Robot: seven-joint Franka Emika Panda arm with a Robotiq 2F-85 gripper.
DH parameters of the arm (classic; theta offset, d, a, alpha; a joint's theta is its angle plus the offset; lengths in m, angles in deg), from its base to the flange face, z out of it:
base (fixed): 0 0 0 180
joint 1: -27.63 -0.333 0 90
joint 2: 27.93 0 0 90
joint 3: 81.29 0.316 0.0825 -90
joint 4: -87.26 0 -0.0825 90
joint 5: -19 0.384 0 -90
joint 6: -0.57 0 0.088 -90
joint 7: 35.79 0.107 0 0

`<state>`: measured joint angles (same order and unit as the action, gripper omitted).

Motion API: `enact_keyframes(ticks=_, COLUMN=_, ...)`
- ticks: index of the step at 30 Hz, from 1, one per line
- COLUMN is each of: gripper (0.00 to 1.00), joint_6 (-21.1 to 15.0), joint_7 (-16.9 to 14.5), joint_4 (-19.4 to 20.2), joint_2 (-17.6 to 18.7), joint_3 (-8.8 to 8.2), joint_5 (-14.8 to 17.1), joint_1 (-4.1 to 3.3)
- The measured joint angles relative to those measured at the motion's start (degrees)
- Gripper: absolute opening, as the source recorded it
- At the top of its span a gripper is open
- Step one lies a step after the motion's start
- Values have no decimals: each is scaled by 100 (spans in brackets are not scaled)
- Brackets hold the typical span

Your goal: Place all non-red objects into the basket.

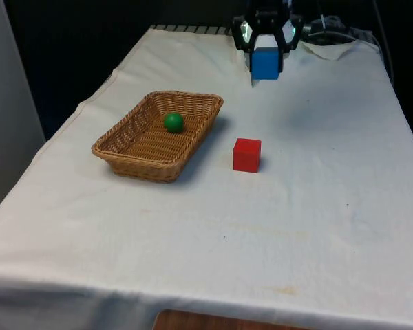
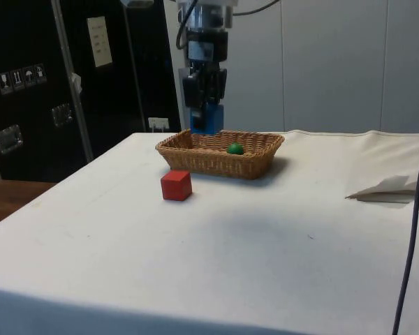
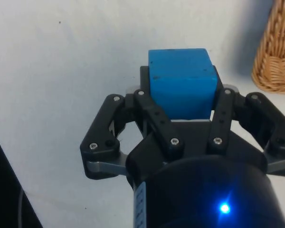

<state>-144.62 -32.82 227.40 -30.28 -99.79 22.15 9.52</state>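
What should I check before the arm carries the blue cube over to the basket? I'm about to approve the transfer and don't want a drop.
1. Grip: the claw is shut on the blue cube, which sits squarely between the fingers in the wrist view. Ok.
2. Lift: the cube hangs clear above the cloth in the front and side views. Ok.
3. Target: the basket stands upright with open floor beside the green ball. Ok.
4. Position: the cube is not yet over the basket. Ok.
5. Red cube: on the cloth outside the basket, as it should be. Ok.
6. Height over the basket rim: enough to clear it. Ok.
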Motion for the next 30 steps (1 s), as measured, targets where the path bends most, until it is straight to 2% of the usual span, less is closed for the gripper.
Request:
enact_keyframes(ticks=8, gripper=3, joint_6=269, joint_7=-189, joint_4=-384, joint_2=195, joint_3=-241, joint_5=-23, joint_1=6)
enact_keyframes(ticks=27, gripper=3, joint_6=458, joint_7=-521, joint_4=-1192, joint_2=985, joint_3=-733, joint_5=-11, joint_1=23)
enact_keyframes(ticks=30, gripper=3, joint_6=458, joint_7=-539, joint_4=-1226, joint_2=1031, joint_3=-756, joint_5=0, joint_1=29)
